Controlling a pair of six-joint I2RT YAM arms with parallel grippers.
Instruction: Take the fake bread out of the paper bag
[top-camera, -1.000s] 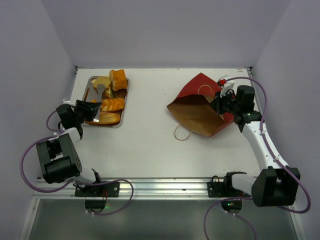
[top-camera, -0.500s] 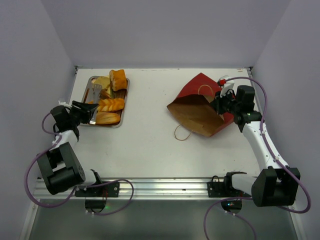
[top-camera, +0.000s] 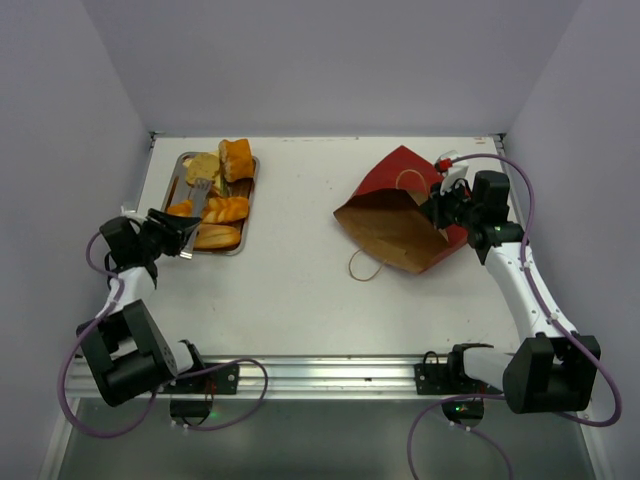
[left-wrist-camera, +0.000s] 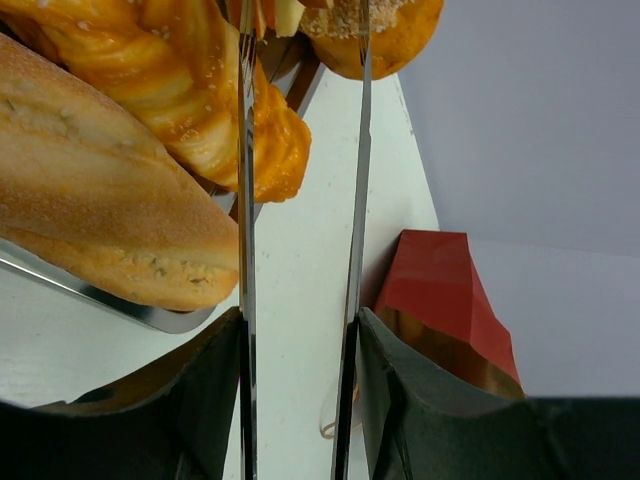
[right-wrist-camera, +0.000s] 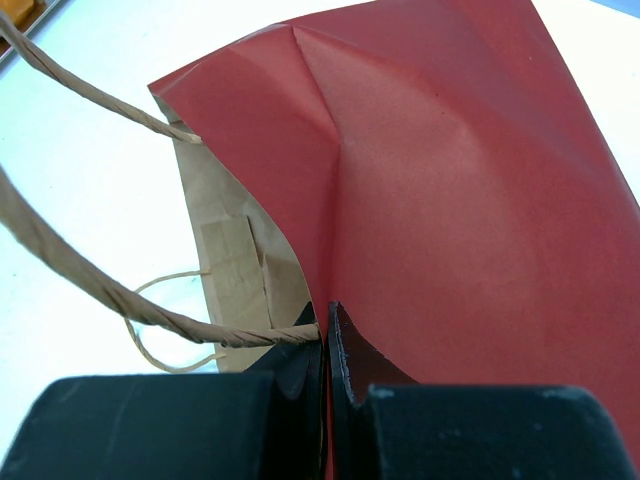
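The red paper bag lies on its side at the right, its brown mouth open towards the left. No bread shows inside it. My right gripper is shut on the bag's upper rim; in the right wrist view its jaws pinch the red paper beside a string handle. Several fake breads lie in the steel tray at the left, among them a long loaf and a twisted one. My left gripper is open at the tray's near left corner, the thin arms of steel tongs between its fingers, over the bread.
The bag's other string handle lies loose on the table in front of the bag. The side walls stand close to both arms. In the left wrist view the long loaf and the tray rim are right beside the tongs.
My left arm has drawn back a little towards the near edge, and its gripper has turned a little over the tray. The right gripper and the bag have not moved.
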